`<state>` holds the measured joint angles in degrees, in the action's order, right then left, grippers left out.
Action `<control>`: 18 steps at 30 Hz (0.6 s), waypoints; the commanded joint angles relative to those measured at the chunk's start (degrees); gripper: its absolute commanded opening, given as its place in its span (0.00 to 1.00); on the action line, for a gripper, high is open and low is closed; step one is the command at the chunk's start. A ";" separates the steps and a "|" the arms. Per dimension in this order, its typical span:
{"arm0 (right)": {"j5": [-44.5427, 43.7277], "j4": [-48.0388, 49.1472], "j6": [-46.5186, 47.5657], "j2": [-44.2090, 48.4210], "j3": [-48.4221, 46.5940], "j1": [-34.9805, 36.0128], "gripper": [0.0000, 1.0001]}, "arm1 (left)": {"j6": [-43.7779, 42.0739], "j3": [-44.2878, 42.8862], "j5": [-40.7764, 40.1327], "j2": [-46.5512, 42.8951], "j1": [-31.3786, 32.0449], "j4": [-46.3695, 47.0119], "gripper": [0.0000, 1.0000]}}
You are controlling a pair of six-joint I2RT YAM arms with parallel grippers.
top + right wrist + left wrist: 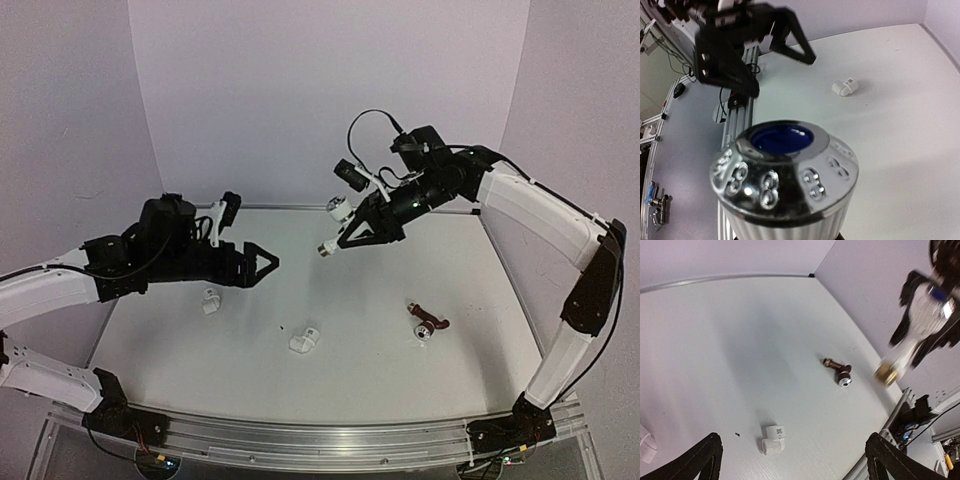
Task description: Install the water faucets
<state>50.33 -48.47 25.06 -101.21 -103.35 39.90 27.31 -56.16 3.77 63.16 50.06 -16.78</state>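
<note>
faucet (pixel 912 332) hangs above the worktop's (pixel 450 385) far edge, clamped in my right gripper (pixel 350 233), brass end slanting down toward my left gripper (pixel 268 263). that one gapes empty, nearer the elbow fittings (pixel 210 300).

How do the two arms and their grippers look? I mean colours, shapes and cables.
Both the left arm and the right arm have white shells with black joints. The left gripper and the right gripper are black, each with two pointed triangular fingers. A thin black cable loops above the right wrist. I can read no markings.
</note>
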 commanded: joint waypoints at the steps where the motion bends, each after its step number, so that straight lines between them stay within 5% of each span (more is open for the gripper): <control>1: -0.45 6.22 -3.92 4.42 3.64 -6.45 0.00 | 0.50 9.36 -2.67 2.25 1.72 7.03 1.00; 8: 1.66 10.02 -6.08 8.68 10.81 -11.61 0.00 | -2.41 21.57 -10.85 4.43 5.43 23.60 1.00; 14: 3.16 11.54 -7.36 9.07 13.83 -12.23 0.00 | -5.71 24.73 -13.50 14.39 9.44 33.64 1.00; 18: 3.59 12.30 -7.96 9.17 14.70 -12.29 0.00 | -7.58 20.91 -13.63 20.54 10.78 32.00 0.97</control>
<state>51.62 -39.62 18.46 -95.00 -89.17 27.66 23.33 -32.40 -7.55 79.15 59.64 10.87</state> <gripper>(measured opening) 0.194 0.985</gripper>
